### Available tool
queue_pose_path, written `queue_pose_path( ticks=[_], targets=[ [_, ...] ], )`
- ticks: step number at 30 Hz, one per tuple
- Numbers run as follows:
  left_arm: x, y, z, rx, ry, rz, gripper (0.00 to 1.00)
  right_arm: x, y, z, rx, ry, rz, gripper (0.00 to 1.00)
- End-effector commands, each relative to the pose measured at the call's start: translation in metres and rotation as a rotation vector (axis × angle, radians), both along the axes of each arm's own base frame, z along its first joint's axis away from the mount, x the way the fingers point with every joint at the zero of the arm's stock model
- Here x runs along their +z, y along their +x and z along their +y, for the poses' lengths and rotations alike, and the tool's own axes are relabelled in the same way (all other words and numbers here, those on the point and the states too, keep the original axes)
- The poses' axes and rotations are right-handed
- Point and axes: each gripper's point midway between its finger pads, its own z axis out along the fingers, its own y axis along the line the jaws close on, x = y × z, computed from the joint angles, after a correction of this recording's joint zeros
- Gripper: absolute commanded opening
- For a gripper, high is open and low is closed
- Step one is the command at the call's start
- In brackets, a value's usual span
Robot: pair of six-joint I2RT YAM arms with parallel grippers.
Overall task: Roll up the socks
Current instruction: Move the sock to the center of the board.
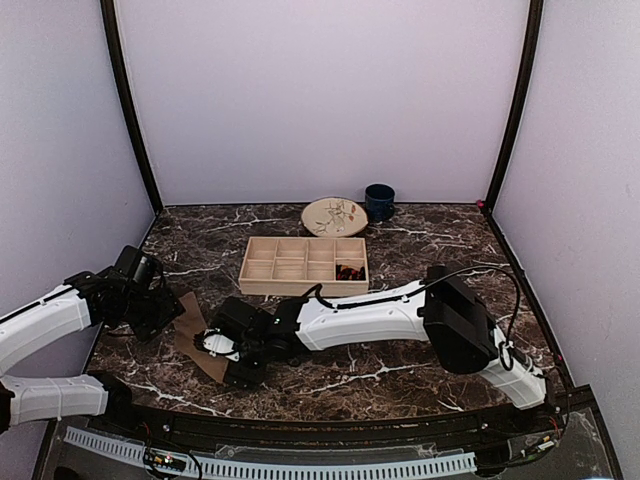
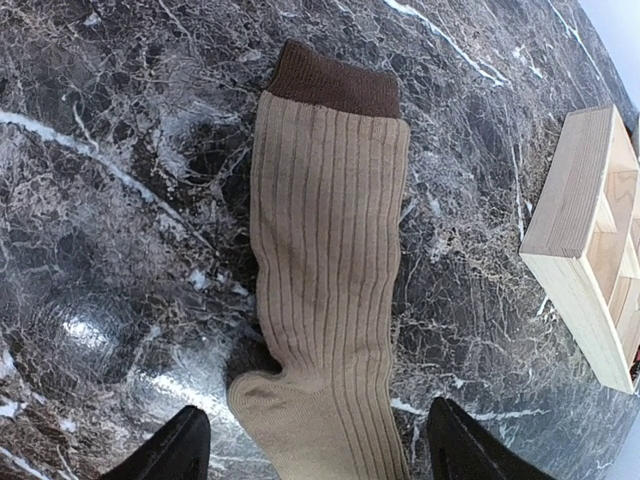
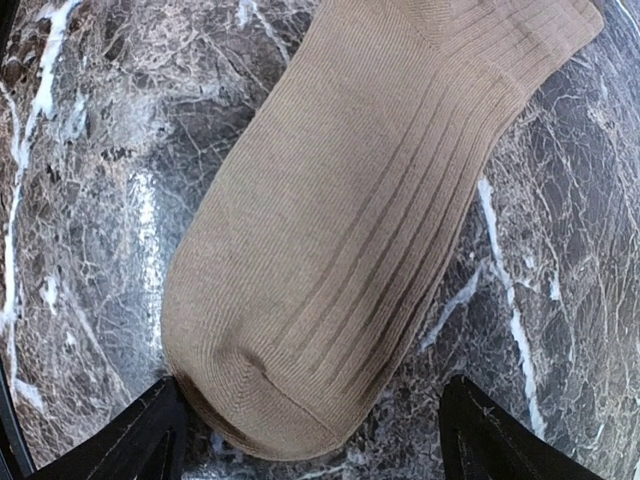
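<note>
A tan-brown ribbed sock lies flat on the dark marble table, left of centre. In the left wrist view its dark brown cuff points away and its heel sits near the fingers. My left gripper is open just above the sock, one finger on each side of the foot part. My right gripper is also open, with the sock's toe between its fingers and close to the left one. In the top view the left gripper and right gripper flank the sock.
A wooden compartment tray stands behind the sock; a dark, red-flecked thing fills its near right compartment. Its corner shows right of the left gripper. A patterned plate and a dark blue mug stand at the back.
</note>
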Motion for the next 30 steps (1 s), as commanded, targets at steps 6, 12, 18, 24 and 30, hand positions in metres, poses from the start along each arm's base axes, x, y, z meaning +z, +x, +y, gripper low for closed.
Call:
queue_pose_path(
  ticks=[6, 12, 18, 24, 30],
  targets=[
    [-0.006, -0.018, 0.01, 0.026, 0.012, 0.028, 0.77, -0.026, -0.006, 0.011, 0.006, -0.014, 0.031, 0.74],
    [-0.007, -0.024, 0.015, 0.036, 0.033, 0.057, 0.77, -0.039, -0.008, 0.0, 0.0, -0.04, 0.075, 0.54],
    [-0.01, -0.026, 0.017, 0.052, 0.035, 0.058, 0.77, -0.036, 0.006, -0.016, -0.045, -0.046, 0.072, 0.39],
    [-0.023, -0.03, 0.016, 0.078, 0.022, 0.099, 0.77, -0.017, 0.024, -0.028, -0.088, -0.039, 0.088, 0.35],
    [-0.034, -0.027, 0.012, 0.087, 0.013, 0.128, 0.76, -0.006, 0.037, -0.048, -0.131, -0.042, 0.117, 0.32]
  ],
)
